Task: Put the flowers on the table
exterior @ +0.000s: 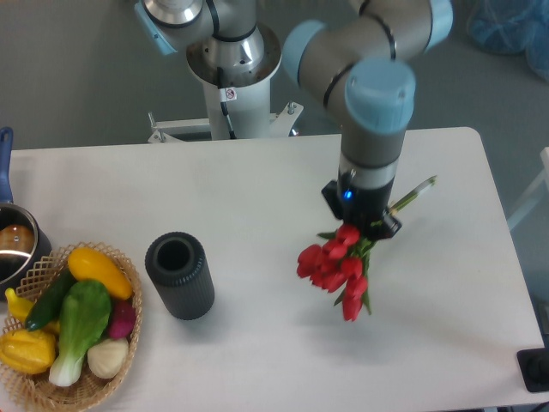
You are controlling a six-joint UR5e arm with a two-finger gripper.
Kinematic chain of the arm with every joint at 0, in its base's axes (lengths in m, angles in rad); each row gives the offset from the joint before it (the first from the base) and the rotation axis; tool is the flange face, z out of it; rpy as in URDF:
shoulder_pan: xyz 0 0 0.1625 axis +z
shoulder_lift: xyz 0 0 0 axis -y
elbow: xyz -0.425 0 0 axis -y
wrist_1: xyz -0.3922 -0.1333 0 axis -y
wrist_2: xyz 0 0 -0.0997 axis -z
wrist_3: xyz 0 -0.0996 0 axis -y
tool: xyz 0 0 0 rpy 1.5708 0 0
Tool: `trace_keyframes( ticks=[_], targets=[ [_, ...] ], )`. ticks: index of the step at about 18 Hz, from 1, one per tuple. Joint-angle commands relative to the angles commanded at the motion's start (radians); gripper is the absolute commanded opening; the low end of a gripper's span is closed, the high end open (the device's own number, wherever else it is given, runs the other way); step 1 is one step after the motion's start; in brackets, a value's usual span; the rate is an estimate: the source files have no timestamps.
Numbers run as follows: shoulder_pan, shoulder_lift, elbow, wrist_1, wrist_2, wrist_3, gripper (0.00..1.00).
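A bunch of red tulips (336, 270) with green stems (412, 194) hangs tilted in my gripper (371, 225), flower heads pointing down-left, stem ends sticking out to the upper right. The gripper is shut on the stems just above the blooms and holds the bunch above the white table (257, 197), right of centre. The fingers are mostly hidden by the wrist and the flowers. A shadow lies on the table below the blooms.
A dark grey cylindrical vase (179, 275) stands upright left of centre. A wicker basket (77, 390) of vegetables sits at the front left corner. A pot (13, 249) with a blue handle is at the left edge. The robot base (232, 77) is behind the table.
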Motion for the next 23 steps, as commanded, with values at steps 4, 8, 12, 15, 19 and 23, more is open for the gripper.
trace_keyframes(
  ticks=[4,8,12,15,19,23],
  targets=[
    [-0.015,-0.017,-0.014,-0.002,0.0,-0.003,0.43],
    [-0.021,-0.017,-0.018,0.014,-0.002,-0.043,1.0],
    [-0.017,-0.005,-0.037,0.101,0.003,-0.058,1.0],
    [0.006,0.009,-0.04,0.12,-0.002,-0.078,1.0],
    [0.041,0.026,-0.034,0.138,-0.003,-0.068,1.0],
    [0.038,0.04,-0.032,0.138,0.005,-0.069,1.0]
  ],
)
